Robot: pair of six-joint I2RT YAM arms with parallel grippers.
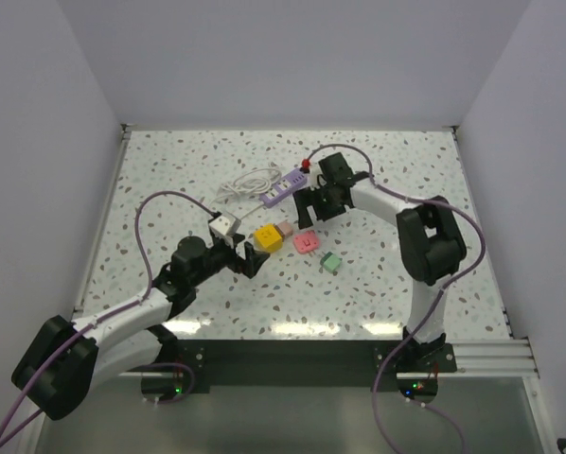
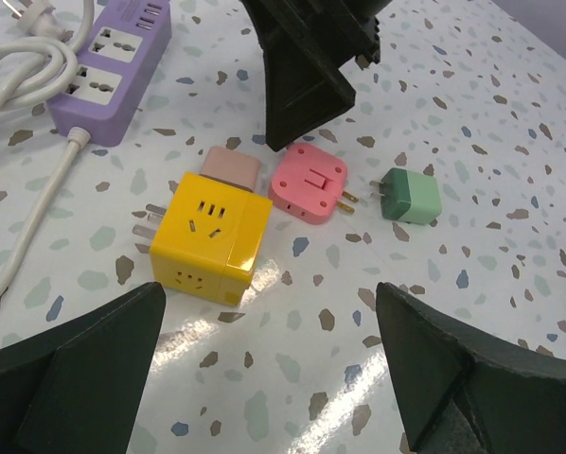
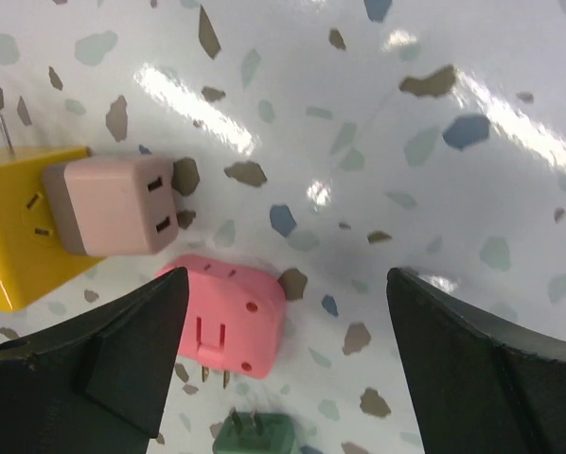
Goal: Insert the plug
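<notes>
A purple power strip [image 1: 281,194] with a white cable lies at the back centre; it also shows in the left wrist view [image 2: 113,66]. In front of it lie a yellow cube adapter [image 1: 268,236] [image 2: 212,236], a small pale pink plug [image 1: 285,230] [image 3: 113,203] touching it, a pink plug [image 1: 307,242] [image 3: 228,317] and a green plug [image 1: 331,262] [image 2: 411,194]. My right gripper [image 1: 311,210] [image 3: 286,274] is open and empty, just above the pink plug's far side. My left gripper [image 1: 248,258] [image 2: 269,288] is open and empty, just short of the yellow cube.
The strip's white cable [image 1: 250,182] is coiled to the left of the strip. The right gripper's black fingers [image 2: 307,76] stand behind the pink plug in the left wrist view. White walls enclose the speckled table [image 1: 406,189] on three sides.
</notes>
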